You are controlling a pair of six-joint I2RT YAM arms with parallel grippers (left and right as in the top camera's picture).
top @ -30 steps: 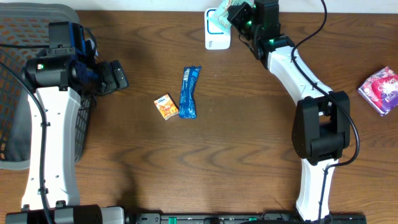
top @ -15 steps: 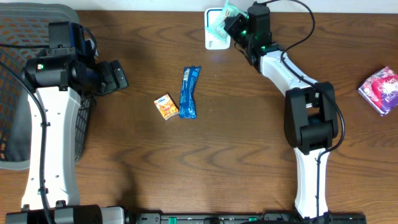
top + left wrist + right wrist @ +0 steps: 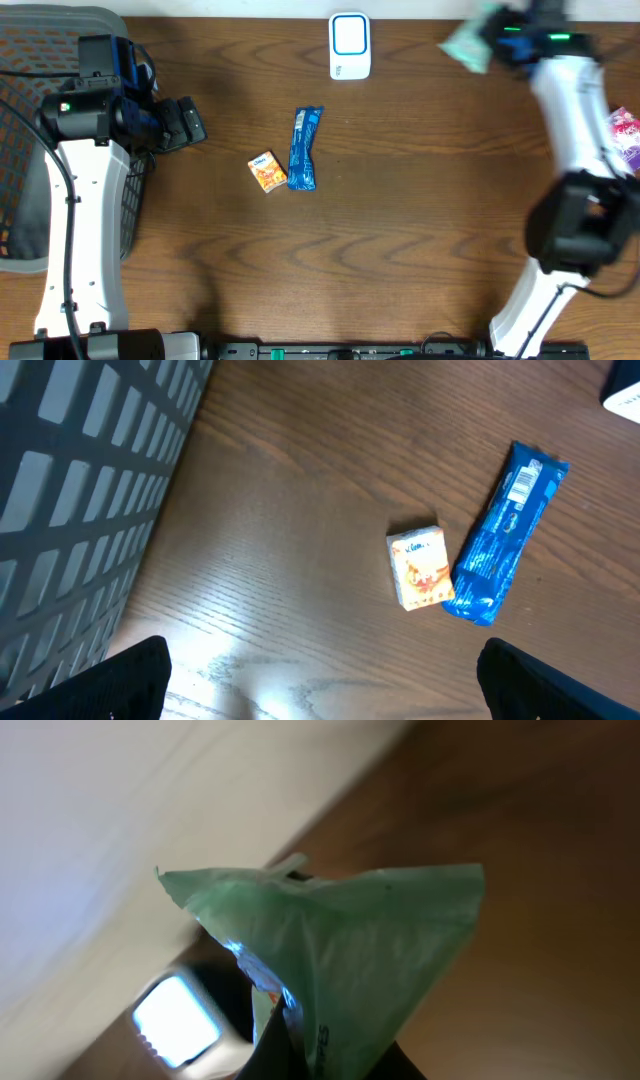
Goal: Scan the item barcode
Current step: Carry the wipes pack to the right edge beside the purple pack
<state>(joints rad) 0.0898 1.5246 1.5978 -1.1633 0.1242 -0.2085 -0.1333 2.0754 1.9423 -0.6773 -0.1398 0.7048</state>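
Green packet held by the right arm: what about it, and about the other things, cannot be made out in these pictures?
- Green packet: blurred in the overhead view; in the right wrist view no barcode shows.
- Pink packet: overhead view, partly behind the right arm and cut off by the right edge.
- Scanner: blurred in the right wrist view.

Overhead view: even, fairly bright light from above, with faint, soft-edged shadows on the table (image 3: 400, 220). The picture is sharp around the scanner (image 3: 350, 45). To the right of the scanner, the right arm (image 3: 570, 90) and green pouch (image 3: 465, 45) are smeared.
Left wrist view: crisp focus, with a pale sheen on the wood in the corner diagonally opposite the scanner.
Right wrist view: soft except for the green pouch. The scanner screen is bloomed white, the green pouch above it is fairly sharp, and the wall (image 3: 120, 800) beyond the scanner is washed out.
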